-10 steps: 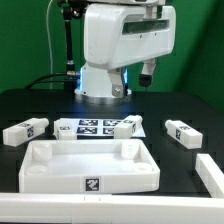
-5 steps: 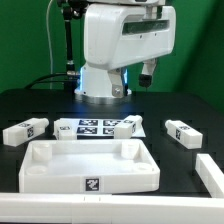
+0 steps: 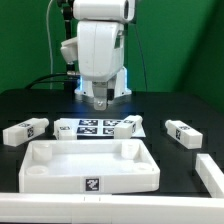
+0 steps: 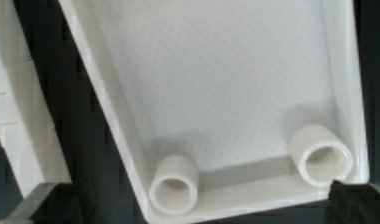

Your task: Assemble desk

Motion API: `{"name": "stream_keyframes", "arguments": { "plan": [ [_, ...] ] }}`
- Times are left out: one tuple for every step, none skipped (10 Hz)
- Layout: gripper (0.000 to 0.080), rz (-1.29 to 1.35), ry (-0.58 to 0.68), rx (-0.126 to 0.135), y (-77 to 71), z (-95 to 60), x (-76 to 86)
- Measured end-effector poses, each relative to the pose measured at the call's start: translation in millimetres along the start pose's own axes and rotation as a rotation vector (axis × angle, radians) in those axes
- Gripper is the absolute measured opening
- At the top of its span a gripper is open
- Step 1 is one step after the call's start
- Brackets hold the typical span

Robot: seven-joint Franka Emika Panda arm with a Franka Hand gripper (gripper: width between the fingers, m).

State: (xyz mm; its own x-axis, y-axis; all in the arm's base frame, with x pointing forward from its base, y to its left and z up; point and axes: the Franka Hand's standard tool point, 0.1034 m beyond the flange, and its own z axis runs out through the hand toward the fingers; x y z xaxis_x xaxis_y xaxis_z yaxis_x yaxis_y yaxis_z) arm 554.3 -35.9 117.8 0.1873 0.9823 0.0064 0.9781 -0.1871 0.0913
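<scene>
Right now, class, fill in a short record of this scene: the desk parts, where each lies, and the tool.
tabletop: hollow side up, at the front, tag on its front wall
sockets: two round ones show in the wrist view
legs: one leg at the exterior view's left, one at its right, both loose
marker board: behind the tabletop
tool: raised, touching no part; open

Black surface (image 3: 185, 105) with loose desk parts lying on it.
Tabletop (image 3: 60, 178), rim up, at middle of near edge; marker board (image 3: 98, 127) flat just behind it; first leg (image 3: 25, 130) toward the exterior view's left edge; second leg (image 3: 181, 132) toward its right edge; third leg (image 3: 212, 172) at the marker board's left end.
</scene>
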Motion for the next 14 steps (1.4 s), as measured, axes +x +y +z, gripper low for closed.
{"name": "stream_keyframes", "arguments": {
  "plan": [
    [0.0649, 0.008, 0.000, 0.003, 0.0, -0.1, 0.5],
    [0.0649, 0.009, -0.001, 0.004, -0.1, 0.5, 0.1],
    [0.0649, 0.009, -0.001, 0.005, -0.4, 1.0, 0.1],
    [0.0649, -0.049, 0.002, -0.013, 0.7, 2.5, -1.5],
    [0.0649, -0.146, 0.006, -0.039, -6.9, 10.2, -7.4],
    [0.0649, -0.185, 0.006, -0.029, -17.6, 17.0, -8.3],
    [0.0649, -0.213, 0.009, -0.031, -24.3, 23.1, -7.7],
    [0.0649, -0.214, 0.011, -0.016, -33.8, 32.9, -7.9],
    [0.0649, -0.205, 0.014, -0.002, -40.1, 42.2, -7.7],
    [0.0649, -0.195, 0.017, 0.014, -46.1, 54.1, -7.2],
    [0.0649, -0.177, 0.021, 0.024, -51.4, 65.7, -6.4],
    [0.0649, -0.152, 0.024, 0.039, -57.6, 76.2, -5.2],
    [0.0649, -0.153, 0.026, 0.054, -62.3, 83.7, -4.6],
    [0.0649, -0.152, 0.027, 0.064, -65.7, 87.9, -3.2]
  ]
}}
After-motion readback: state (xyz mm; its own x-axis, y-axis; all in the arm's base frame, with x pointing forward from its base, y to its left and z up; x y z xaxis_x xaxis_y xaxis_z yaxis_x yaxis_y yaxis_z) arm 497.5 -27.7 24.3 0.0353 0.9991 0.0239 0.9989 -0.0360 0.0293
